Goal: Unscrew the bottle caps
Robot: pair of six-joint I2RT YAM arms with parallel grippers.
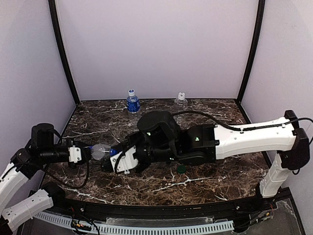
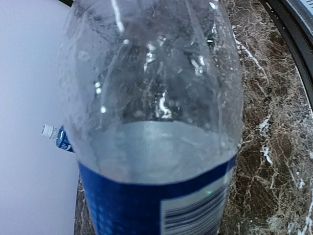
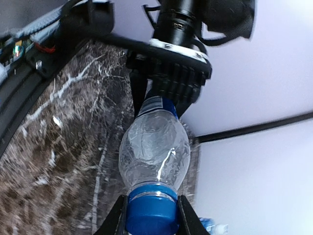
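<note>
Blue cap (image 3: 150, 214) pinched by right gripper (image 3: 150, 221); left gripper (image 1: 89, 153) clamps bottle (image 3: 154, 147).

Top cam up high at the near edge, looking down and forward over the table (image 1: 205, 191). Left wrist cam jammed right up against the bottle (image 2: 151, 122), almost filling the frame. Right wrist cam close too, looking along that same bottle from the cap (image 3: 150, 213) end. Same bottle tiny in the top view.
</note>
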